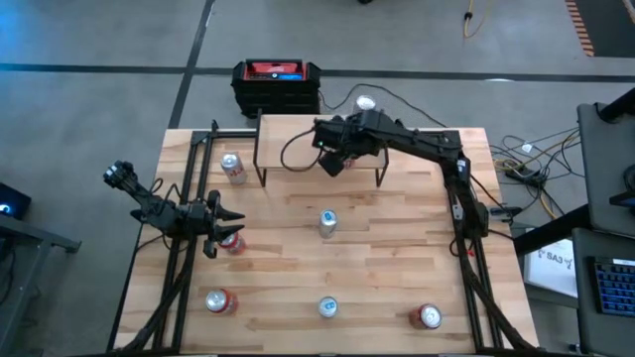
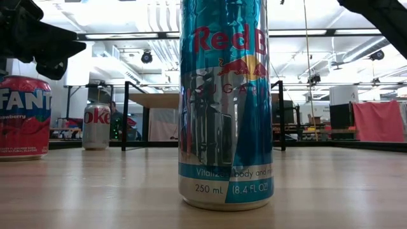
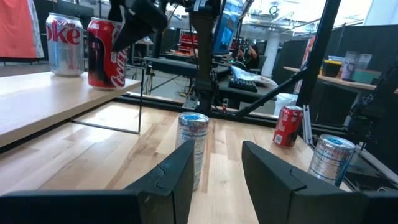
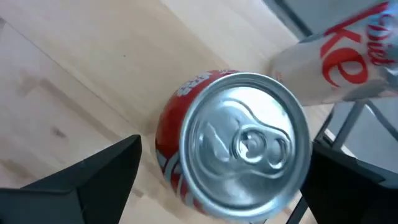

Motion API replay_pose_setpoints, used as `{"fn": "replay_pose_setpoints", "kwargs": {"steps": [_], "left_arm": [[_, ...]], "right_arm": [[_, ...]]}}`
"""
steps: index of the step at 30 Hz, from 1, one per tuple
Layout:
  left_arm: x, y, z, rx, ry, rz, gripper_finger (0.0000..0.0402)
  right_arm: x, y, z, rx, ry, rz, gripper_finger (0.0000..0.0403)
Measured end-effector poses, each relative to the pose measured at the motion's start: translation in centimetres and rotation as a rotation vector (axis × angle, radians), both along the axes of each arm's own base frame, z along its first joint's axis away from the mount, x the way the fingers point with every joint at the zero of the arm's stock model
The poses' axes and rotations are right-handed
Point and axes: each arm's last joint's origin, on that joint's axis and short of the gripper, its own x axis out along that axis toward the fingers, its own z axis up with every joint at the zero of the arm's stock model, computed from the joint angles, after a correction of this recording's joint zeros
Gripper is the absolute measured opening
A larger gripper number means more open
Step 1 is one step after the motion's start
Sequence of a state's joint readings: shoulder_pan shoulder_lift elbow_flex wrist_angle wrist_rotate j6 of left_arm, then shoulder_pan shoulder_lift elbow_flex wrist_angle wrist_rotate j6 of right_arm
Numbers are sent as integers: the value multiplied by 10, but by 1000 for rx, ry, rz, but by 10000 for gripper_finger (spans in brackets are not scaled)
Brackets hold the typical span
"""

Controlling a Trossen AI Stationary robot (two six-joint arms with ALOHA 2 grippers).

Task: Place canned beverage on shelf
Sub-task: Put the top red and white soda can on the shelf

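The right gripper (image 1: 335, 159) is positioned over the shelf (image 1: 288, 131), a light wooden board on thin black legs standing at the far edge of the counter (image 1: 397, 268), in front of a black-and-red box (image 1: 277, 83) that sits beyond the counter edge. In the right wrist view the fingers (image 4: 99, 171) are spread wide on either side of a red cola can (image 4: 233, 146), which stands upright on the shelf board; neither finger is seen touching the can. A silver diet cola can (image 4: 339, 59) stands just beside the red can on the same board; the left wrist view shows both cans (image 3: 104, 51) side by side on the shelf with the right arm directly above them. The left gripper (image 1: 220, 226) is held well above the left side of the counter, fingers (image 3: 171, 180) open and holding nothing, with a red can (image 1: 233, 241) lying just beside it. Other cans stand on the counter: a silver can (image 1: 232, 168) near the shelf's left legs, a slim blue-and-silver can (image 1: 327, 223) at the centre, a second blue-and-silver can (image 1: 328, 308) near the front edge, a red can (image 1: 220, 301) at the front left, and a red can (image 1: 429, 316) at the front right. In the low view the slim energy drink can (image 2: 226, 102) fills the foreground, with a red strawberry soda can (image 2: 24, 117) at the left and the shelf visible behind.
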State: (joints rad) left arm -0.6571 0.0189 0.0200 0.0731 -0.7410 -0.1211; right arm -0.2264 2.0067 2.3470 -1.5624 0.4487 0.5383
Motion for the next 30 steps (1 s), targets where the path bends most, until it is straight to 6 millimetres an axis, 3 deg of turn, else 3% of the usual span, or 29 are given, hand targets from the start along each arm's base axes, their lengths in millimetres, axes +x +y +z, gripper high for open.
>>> {"fn": "replay_pose_setpoints", "kwargs": {"steps": [12, 20, 30], "left_arm": [[0, 0, 0, 1, 0, 0, 118], [0, 0, 0, 0, 0, 0, 118], [0, 0, 0, 1, 1, 0, 118]], "right_arm": [[5, 45, 2, -223, -83, -142, 380], [1, 60, -23, -332, -127, -312, 380], [-12, 106, -55, -566, -267, -333, 379]]}}
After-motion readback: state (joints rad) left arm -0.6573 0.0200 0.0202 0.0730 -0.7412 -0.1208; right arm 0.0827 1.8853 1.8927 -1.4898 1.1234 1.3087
